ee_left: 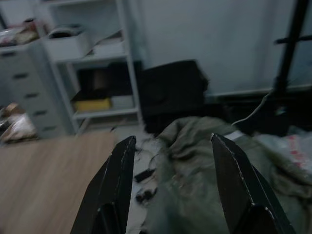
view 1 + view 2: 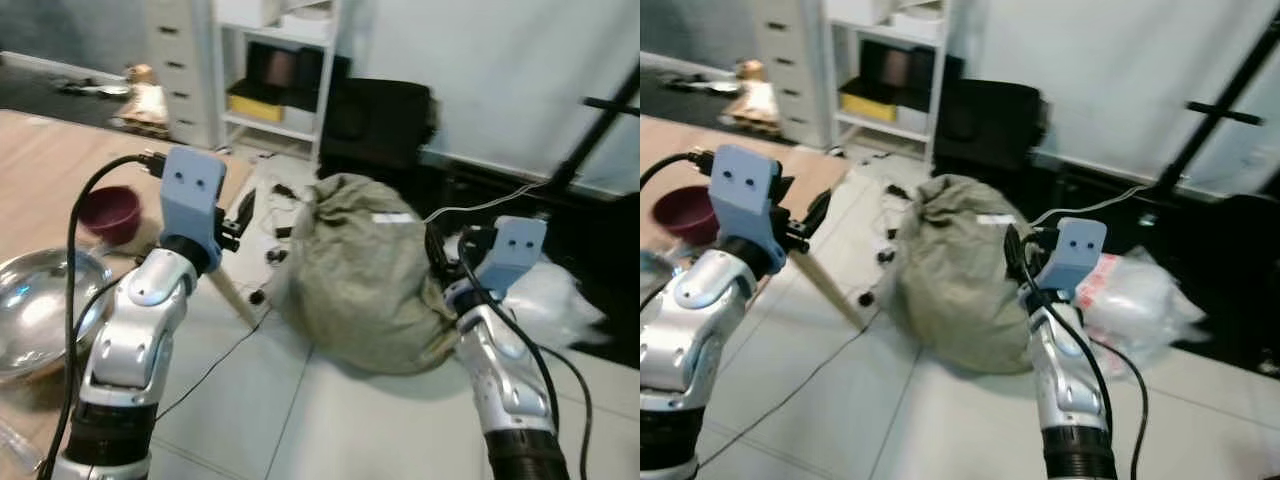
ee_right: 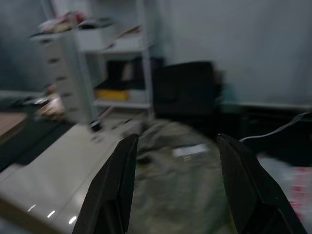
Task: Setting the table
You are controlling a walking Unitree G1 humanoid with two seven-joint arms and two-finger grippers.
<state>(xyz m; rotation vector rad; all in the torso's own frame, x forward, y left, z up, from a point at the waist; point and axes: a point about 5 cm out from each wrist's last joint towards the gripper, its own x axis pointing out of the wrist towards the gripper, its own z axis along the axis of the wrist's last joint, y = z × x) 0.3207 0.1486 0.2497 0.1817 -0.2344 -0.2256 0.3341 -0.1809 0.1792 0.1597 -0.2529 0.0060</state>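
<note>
Soft, even room light in the head views, slightly blurred throughout. Glare sits on the steel bowl (image 2: 40,305) at near left and on the pale floor (image 2: 330,420). Both wrist views are dim and bluish; the right one is blurrier, with smeared shelves (image 3: 122,63).

At my nine o'clock the steel bowl (image 2: 40,310) ran off the picture's edge, and so did the worktop (image 2: 40,170) under it. My left arm covered part of the maroon bowl (image 2: 110,212). The right wrist view was smeared, so the sack (image 3: 180,185) showed little detail there.
</note>
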